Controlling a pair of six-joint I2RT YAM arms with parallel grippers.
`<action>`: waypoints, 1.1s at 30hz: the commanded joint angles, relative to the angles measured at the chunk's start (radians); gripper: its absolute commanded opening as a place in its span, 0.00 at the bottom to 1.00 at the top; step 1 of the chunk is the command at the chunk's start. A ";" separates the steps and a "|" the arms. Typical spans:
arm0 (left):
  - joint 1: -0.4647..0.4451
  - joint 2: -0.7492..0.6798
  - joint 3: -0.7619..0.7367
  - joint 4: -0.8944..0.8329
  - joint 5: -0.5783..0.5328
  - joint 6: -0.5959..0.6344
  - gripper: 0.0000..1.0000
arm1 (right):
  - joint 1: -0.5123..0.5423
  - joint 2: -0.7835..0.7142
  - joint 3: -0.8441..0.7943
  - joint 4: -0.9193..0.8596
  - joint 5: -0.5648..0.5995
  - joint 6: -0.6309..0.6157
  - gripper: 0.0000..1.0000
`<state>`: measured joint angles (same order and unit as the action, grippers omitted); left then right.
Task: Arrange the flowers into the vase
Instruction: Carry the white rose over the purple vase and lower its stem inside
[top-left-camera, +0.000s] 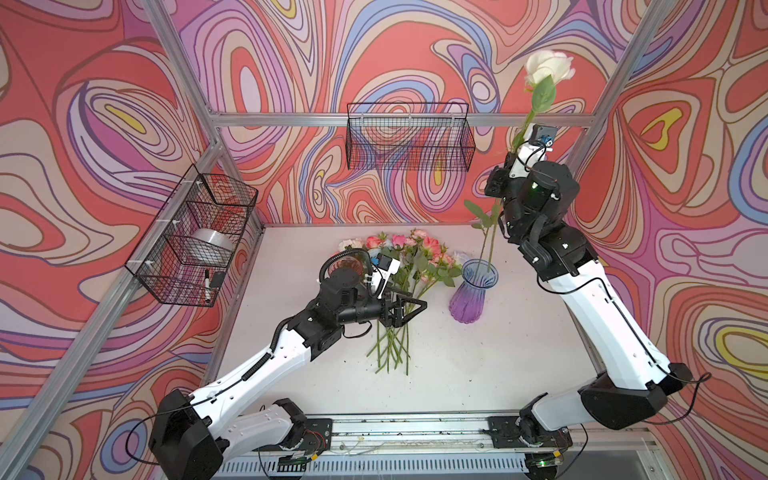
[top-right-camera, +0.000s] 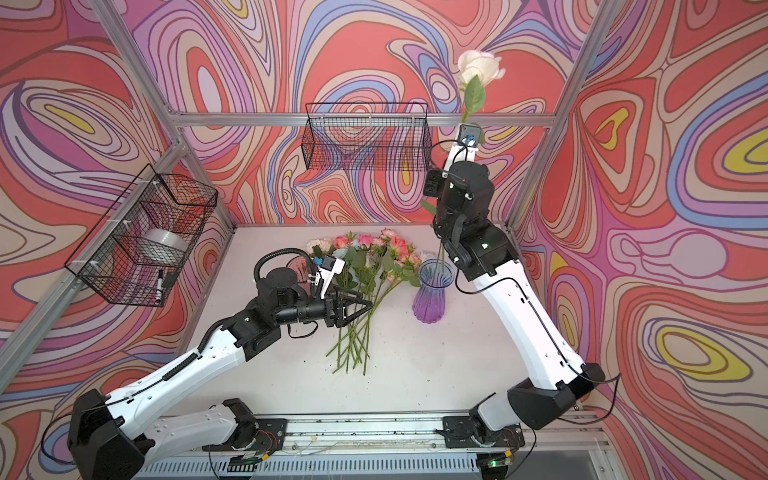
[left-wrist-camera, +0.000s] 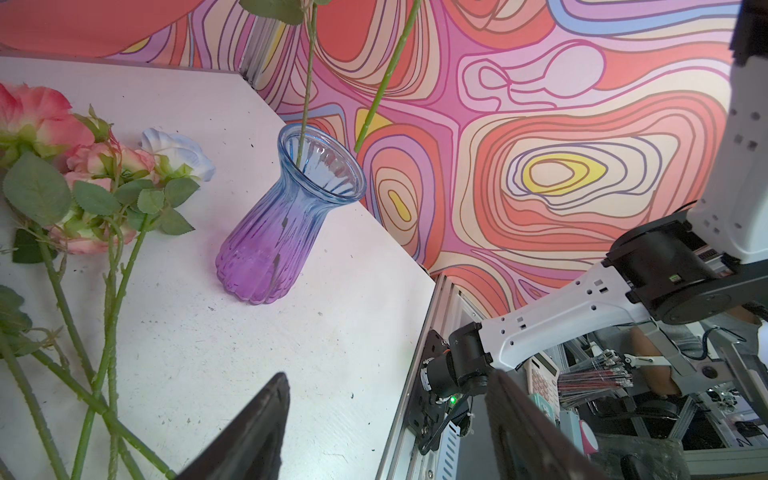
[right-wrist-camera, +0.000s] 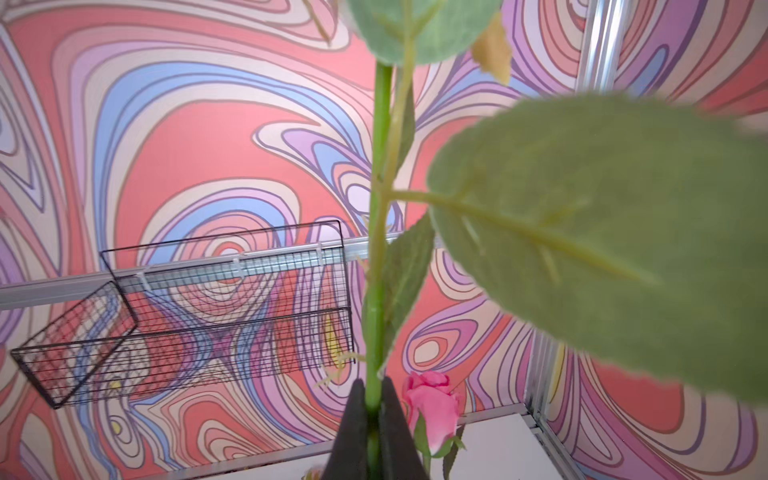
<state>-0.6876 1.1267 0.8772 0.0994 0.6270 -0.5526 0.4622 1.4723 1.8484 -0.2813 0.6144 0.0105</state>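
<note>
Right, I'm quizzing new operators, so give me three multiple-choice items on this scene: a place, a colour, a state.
1. Where is the blue-to-purple ribbed glass vase? A upright on the white table, right of the heap of loose flowers; B lying at the front edge; C upside down by the back wall.
2. The bloom on the stem in the right gripper is: A red; B white; C yellow.
3. The left gripper is: A shut on a stem; B shut on the vase; C open, empty.
1 A: it stands beside the heap. 2 B: a white rose tops the clamped stem. 3 C: its fingers stand apart, nothing between.
</note>
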 joint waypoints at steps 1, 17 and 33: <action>-0.003 -0.008 0.017 0.000 -0.004 0.017 0.75 | -0.033 -0.014 -0.083 0.055 -0.051 0.016 0.00; -0.003 0.004 0.021 -0.002 -0.004 0.014 0.76 | -0.036 -0.256 -0.636 0.123 0.005 0.248 0.05; -0.003 0.001 0.021 -0.012 -0.014 0.025 0.76 | -0.034 -0.285 -0.637 -0.029 -0.003 0.347 0.19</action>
<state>-0.6876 1.1278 0.8772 0.0978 0.6228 -0.5491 0.4274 1.2106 1.1912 -0.2676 0.6205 0.3321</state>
